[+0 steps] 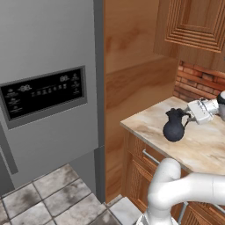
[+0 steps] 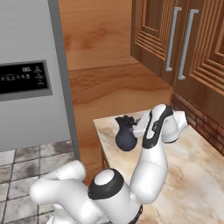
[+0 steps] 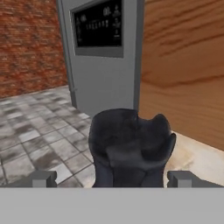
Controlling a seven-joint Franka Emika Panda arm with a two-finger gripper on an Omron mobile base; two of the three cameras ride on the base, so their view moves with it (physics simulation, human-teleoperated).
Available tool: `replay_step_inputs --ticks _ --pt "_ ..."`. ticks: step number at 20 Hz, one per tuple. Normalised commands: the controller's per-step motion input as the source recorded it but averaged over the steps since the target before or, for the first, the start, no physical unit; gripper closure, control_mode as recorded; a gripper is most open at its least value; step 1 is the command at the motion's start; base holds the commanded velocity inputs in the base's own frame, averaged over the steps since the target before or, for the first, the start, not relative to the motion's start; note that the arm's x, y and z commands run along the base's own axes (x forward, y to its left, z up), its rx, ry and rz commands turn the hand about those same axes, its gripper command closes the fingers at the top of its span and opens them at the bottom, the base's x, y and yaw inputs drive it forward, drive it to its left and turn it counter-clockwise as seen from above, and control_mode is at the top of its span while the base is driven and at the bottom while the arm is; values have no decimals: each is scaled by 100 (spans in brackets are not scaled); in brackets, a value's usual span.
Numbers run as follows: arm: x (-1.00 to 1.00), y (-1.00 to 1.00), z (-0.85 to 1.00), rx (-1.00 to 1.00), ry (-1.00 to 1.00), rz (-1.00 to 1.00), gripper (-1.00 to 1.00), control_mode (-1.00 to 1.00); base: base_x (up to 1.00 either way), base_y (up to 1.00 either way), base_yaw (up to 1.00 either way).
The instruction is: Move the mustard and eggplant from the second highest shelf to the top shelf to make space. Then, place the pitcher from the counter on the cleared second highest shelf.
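Observation:
The dark navy pitcher (image 1: 174,127) (image 2: 126,139) stands upright on the beige marbled counter (image 1: 200,147) (image 2: 192,168), near its corner by the wooden panel. My gripper (image 1: 188,117) (image 2: 134,127) reaches in level from the right, at the height of the pitcher's neck. It is open. In the hand view the pitcher (image 3: 129,144) sits close between the two widely spread fingertips (image 3: 43,178). Whether they touch it I cannot tell. The grey fridge door (image 1: 48,57) is open, its outer face towards the cameras, so the mustard, the eggplant and both glass shelves are hidden.
A tall wooden side panel (image 1: 132,79) stands between fridge and counter. Wooden upper cabinets (image 2: 183,48) hang over the counter, with a red brick wall (image 1: 195,81) behind. The fridge door carries a black display panel (image 1: 44,92). Grey floor tiles (image 1: 48,197) lie before the fridge.

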Motion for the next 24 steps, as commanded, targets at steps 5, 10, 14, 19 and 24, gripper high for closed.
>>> replay_step_inputs --ticks 5,10,14,19,24 --pt "0 14 0 -2 0 0 -100 -100 0 0 0" --pt "0 8 0 -1 0 0 -100 -100 0 0 0" --pt "0 2 2 0 0 0 -100 -100 0 0 0" --pt "0 1 7 0 0 0 -100 -100 0 0 0" --pt "0 1 2 0 0 0 -100 -100 0 0 0"
